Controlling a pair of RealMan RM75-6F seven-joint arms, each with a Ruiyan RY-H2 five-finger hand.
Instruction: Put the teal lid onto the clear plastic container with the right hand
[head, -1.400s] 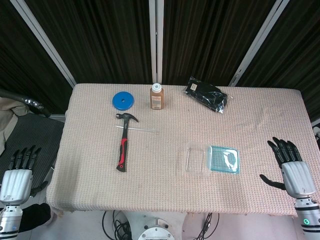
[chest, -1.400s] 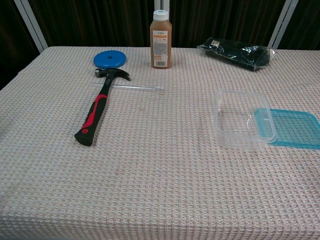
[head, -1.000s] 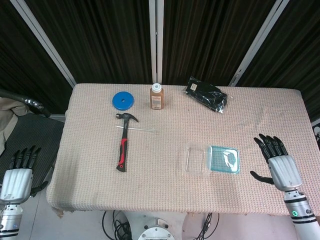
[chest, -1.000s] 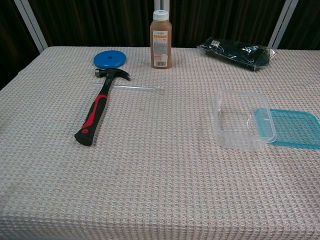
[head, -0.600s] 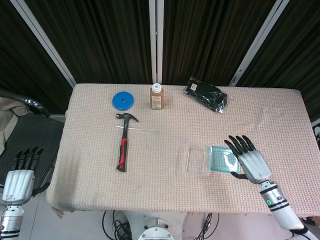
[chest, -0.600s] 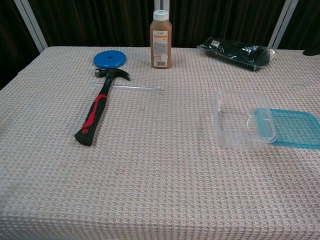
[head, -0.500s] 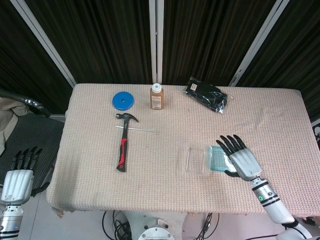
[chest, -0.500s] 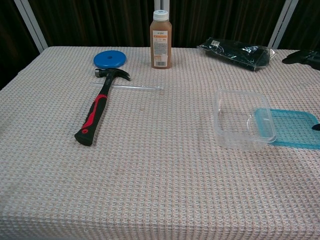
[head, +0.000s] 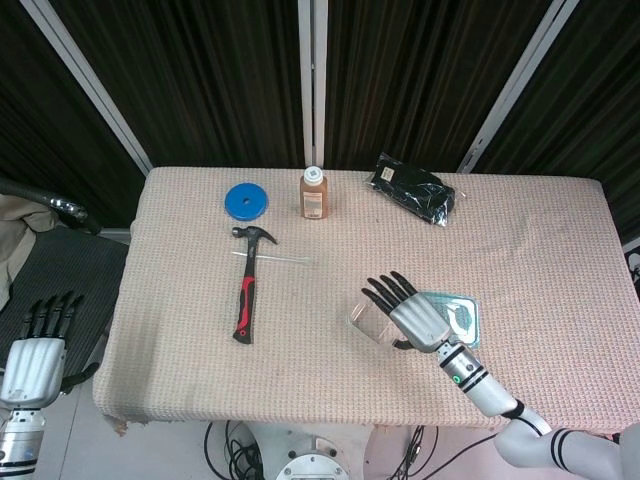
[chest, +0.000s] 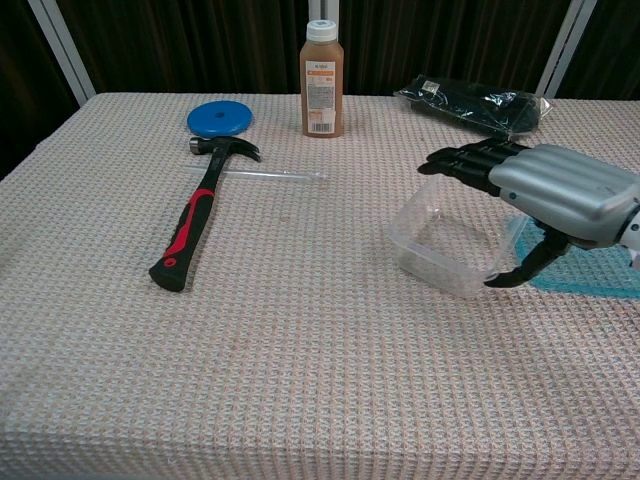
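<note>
Since the earlier frame the right hand (chest: 560, 205) has swung in over the clear plastic container (chest: 445, 245), fingers spread, thumb touching its near rim, tilting it. At the container's 3 o'clock lies the teal lid (head: 462, 320). Left hand (head: 30, 355) hangs open off-table at 8 o'clock.

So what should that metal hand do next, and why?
Probably draw the right hand back toward the teal lid and grip that. Its fingers are spread over the clear plastic container, which looks rotated and pushed leftward, while the lid lies flat on the table beside it, not held. The lid is what needs lifting.
</note>
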